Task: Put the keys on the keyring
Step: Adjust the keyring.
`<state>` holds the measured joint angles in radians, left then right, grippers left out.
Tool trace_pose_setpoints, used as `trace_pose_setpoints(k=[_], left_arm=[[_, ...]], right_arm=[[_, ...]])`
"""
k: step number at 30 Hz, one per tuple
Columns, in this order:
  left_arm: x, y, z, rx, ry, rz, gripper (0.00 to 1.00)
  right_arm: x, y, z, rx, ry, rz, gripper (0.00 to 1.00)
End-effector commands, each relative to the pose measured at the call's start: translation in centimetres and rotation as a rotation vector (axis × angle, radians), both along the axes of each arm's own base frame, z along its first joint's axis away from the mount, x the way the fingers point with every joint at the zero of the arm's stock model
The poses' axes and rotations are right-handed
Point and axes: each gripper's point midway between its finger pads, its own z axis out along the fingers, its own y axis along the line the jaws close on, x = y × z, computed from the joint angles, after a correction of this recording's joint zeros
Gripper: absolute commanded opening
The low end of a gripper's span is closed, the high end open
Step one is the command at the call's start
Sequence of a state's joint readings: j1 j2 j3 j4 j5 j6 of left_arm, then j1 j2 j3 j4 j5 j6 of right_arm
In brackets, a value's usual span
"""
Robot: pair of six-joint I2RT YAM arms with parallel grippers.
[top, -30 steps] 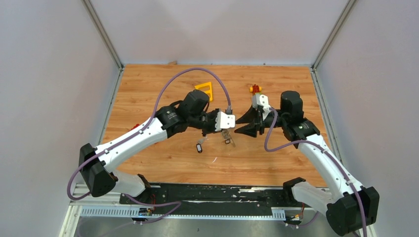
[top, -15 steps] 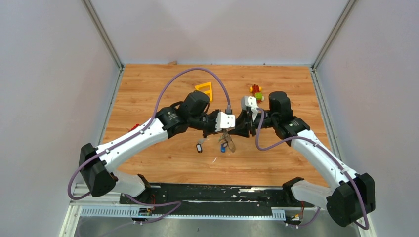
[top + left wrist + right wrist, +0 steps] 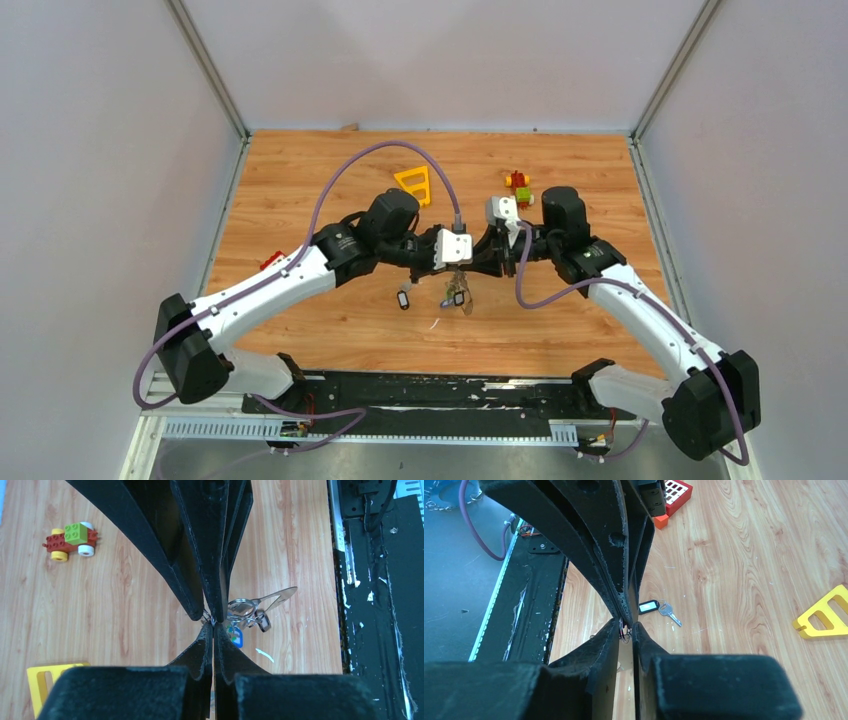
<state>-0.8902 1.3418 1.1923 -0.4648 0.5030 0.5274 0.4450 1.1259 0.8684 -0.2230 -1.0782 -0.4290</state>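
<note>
Keyring [image 3: 248,605] pinched mid-table by left gripper [image 3: 213,630], jaws pressed tight, tagged keys [image 3: 235,637] dangling below; right gripper [image 3: 626,630] jaws at a slit alongside, hold unclear; needed steady left grip, tiny right corrections; black-tagged key [image 3: 656,608] lying nearer, leftward, unthreaded.

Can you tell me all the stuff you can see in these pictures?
table: one, light brown wood, under everything
triangle frame: one, yellow, far middle of the table
toy block car: one, red, green and yellow, right of the triangle frame
grid piece: one, red, left side of the table
loose key: one, silver with a black tag, lying flat
keyring bunch: one, silver with a blue tag, hanging at the gripper tips
left gripper: one, black, shut on the keyring bunch
right gripper: one, black, tip to tip with the left gripper
</note>
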Motion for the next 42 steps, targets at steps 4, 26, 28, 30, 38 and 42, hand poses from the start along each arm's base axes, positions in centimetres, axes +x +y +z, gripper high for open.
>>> trace_pose_setpoints(k=[4,26,28,30,38,42], left_arm=[[-0.7,-0.6,3.8,-0.128,-0.055,-0.031,0.00],[-0.1,-0.1,4.5,-0.210,-0.036,-0.025,0.00],[0.0,0.3,5.0,-0.259,-0.029,-0.029,0.00],[-0.1,0.5,5.2,-0.293,-0.026,-0.046,0.00],[-1.7,0.2,5.1,-0.373,0.016,-0.145,0.00],[-2.2,-0.1,5.1,-0.406,0.029,-0.185,0.00]], right_arm=[[0.0,-0.3,0.9,0.010,-0.092,-0.010,0.14],[0.3,-1.1,1.9,0.010,-0.109,-0.047,0.24],[-0.1,-1.4,2.6,0.030,-0.120,-0.034,0.24],[-0.7,-1.5,3.1,0.048,-0.132,-0.012,0.17],[-2.2,-1.3,3.3,0.079,-0.108,0.066,0.10],[-2.6,-1.2,2.9,0.087,-0.088,0.089,0.11]])
